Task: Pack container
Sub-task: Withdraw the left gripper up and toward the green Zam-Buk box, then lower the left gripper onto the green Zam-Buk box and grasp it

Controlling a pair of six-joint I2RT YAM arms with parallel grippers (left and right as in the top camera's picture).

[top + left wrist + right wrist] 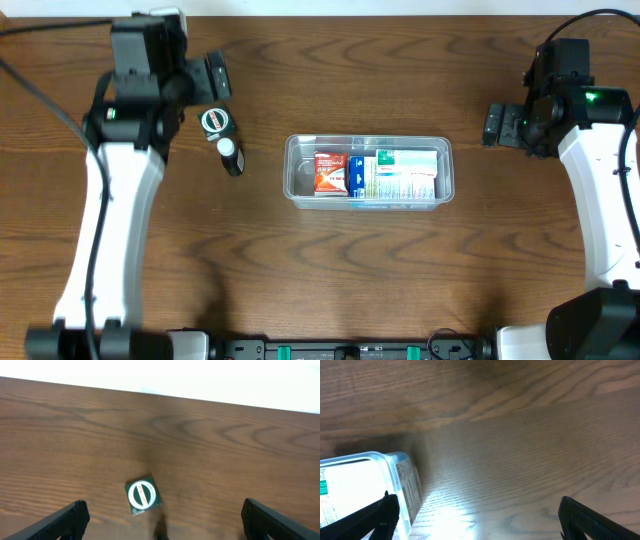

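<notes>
Container [368, 172] sat mid-worktop [300, 290], between the two arms, long side running left-right. Inside, pushed toward its right end: a green-and-white box [405, 174], a thin blue box [356, 175] against it, then a red box [329, 172]. The strip at the left end looked free. Outside, well to the left, were two small things not yet packed: a green box [216, 122] w/ a round white label, and just beside it, nearer the container, a dark bottle [231, 157] w/ a white cap; couldn't tell if the bottle stood or lay. Left arm [110, 200] had its jaws spread wide and empty, close by the green box, which showed between the two fingers in the wrist view, lower centre. Right arm [600, 190] was parked off the container's right end, jaws also wide apart, nothing in them; its wrist view caught only a corner of the container. Judged step: packing partway done, left side lining up on the green box. Next move prob. calls for dropping the jaws either side of that box, closing, lifting clear, then setting it into the free left end. Watch the bottle, which is close enough to get knocked.
</notes>
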